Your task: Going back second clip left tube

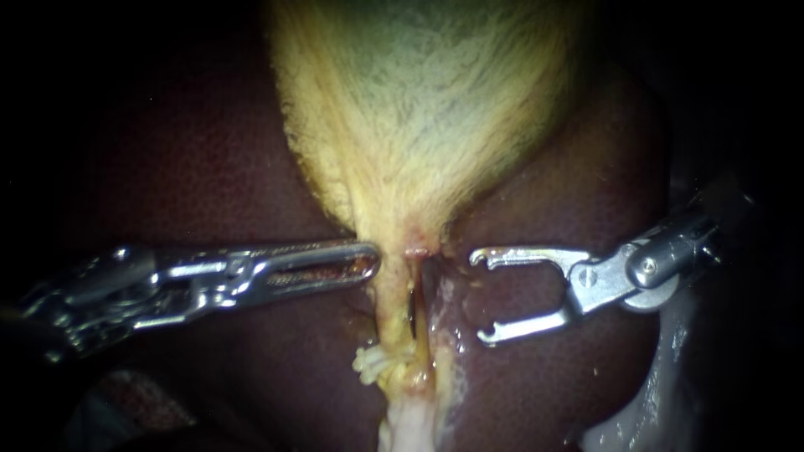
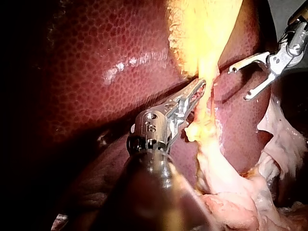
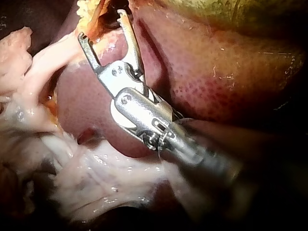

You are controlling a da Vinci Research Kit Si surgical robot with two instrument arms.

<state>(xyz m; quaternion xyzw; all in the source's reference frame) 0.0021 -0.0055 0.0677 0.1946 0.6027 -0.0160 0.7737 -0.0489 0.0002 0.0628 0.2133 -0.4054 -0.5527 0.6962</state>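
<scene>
Evidently the left tube (image 1: 388,305), running down from the gallbladder (image 1: 419,109) across the liver (image 1: 209,167), is soft, wet, thin and easily torn, best straddled on its bare stretch. I count two tubes and two instruments. The left instrument (image 1: 371,261) has its jaws together, tip against the tube. The right instrument (image 1: 479,297) gapes wide, empty, just beside.

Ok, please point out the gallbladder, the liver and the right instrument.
gallbladder (image 1: 427,100), endoscope view, middle of its pale yellow body.
liver (image 1: 193,167), endoscope view, dark surface beside the gallbladder.
right instrument (image 1: 480,296), endoscope view, midway between its open jaw tips.
</scene>
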